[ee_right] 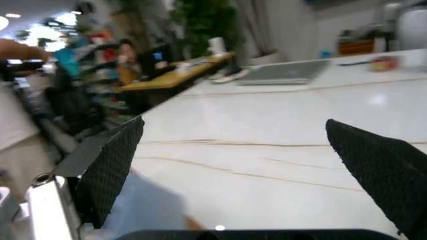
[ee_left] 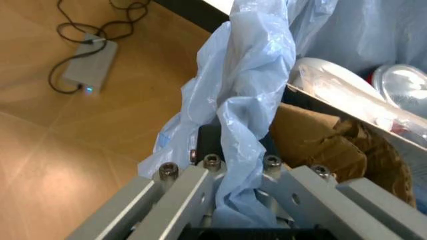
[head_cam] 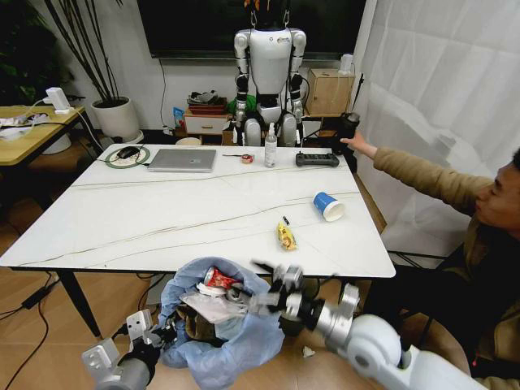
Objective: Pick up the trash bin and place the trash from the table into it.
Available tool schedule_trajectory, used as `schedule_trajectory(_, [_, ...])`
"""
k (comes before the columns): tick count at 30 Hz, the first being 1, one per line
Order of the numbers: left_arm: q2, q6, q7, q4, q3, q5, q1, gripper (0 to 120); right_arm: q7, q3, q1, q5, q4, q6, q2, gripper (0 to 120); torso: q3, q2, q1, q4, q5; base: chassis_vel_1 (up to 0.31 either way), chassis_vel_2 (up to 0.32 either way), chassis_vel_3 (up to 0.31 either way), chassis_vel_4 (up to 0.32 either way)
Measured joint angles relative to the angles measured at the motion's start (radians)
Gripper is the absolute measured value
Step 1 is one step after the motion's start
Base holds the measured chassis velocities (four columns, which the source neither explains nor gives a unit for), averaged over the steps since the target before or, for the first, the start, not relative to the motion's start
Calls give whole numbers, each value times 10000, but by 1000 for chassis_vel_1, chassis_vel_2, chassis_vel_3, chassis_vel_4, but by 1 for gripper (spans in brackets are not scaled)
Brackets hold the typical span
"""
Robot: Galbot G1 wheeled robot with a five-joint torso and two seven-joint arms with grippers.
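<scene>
The trash bin point(head_cam: 223, 337), wrapped in its baggy light-blue liner, hangs just below the table's front edge. My left gripper point(head_cam: 165, 333) is shut on its liner point(ee_left: 233, 165). Inside lie a red can point(head_cam: 218, 279), white tissue point(head_cam: 213, 309), brown cardboard point(ee_left: 320, 145) and a clear plastic tray point(ee_left: 347, 90). My right gripper point(head_cam: 272, 280) hovers open and holds nothing over the bin's right rim at the table edge; its black pads point(ee_right: 110, 170) spread wide over the table point(ee_right: 267, 150). A blue paper cup point(head_cam: 329, 205) and a yellow wrapper point(head_cam: 286, 236) lie on the table point(head_cam: 162, 219).
At the table's far side sit a laptop point(head_cam: 182, 160), a bottle point(head_cam: 270, 149), a black strip point(head_cam: 317, 160) and a small red roll point(head_cam: 247, 158). A person's arm point(head_cam: 422, 175) reaches in from the right. A power adapter point(ee_left: 90, 70) lies on the floor.
</scene>
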Motion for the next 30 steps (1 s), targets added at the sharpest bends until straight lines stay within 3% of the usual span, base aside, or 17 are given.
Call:
schedule_trajectory(6, [440,461,-354,-239,-294,-846,39,0,1283,361,398,-295,-983,-492,362,100,1,0,3,-2,0,0,0,0,0])
schedule_trajectory(10, [465,529,-376,-273,-320,-870,24,0,1322,388,528,-567,-1221,-977,526,100,1,0,2,-4,-1,0,0,0,0])
schedule_trajectory(16, [350,540,-383,-343,-294,-706,50,0,1725,26,1139,-1203,-1953,-2588,1310,100,1,0,2,0,-1,0,0,0,0])
schedule_trajectory(23, [284,490,-371,-478,-380,-590,176,0,2122,-178,1448,-1826,-2830,-3289,2039,100,1,0,2,-1,0,0,0,0,0])
schedule_trajectory(30, [227,435,-353,-491,-361,-495,205,0,2131,-66,1597,-2104,-3570,-3368,2435,98,0,0,1,-1,-1,0,0,0,0])
